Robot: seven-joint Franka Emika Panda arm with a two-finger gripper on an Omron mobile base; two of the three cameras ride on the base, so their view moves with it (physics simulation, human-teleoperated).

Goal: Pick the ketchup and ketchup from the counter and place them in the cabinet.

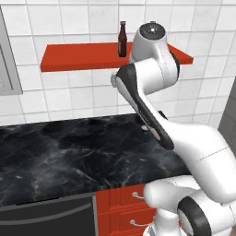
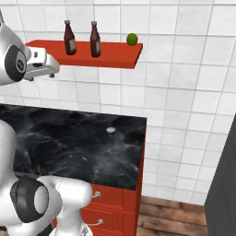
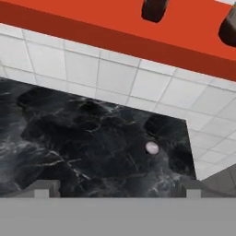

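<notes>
Bottles: both ketchup bottles [image 2: 69,38] [image 2: 95,39] stand upright on the red cabinet shelf [image 2: 115,57], apart from a green ball [image 2: 132,39] near its end. Pincer [image 3: 117,188] spread wide, holding nothing, above the black desk [image 3: 92,147].

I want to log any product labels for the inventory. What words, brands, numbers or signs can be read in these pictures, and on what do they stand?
None can be read.
Left ketchup bottle on the red shelf: no lettering can be made out.
Right ketchup bottle: the same, too small to show any print.
Green ball, black counter, white tiles and red drawers: no words, numbers or signs.
</notes>
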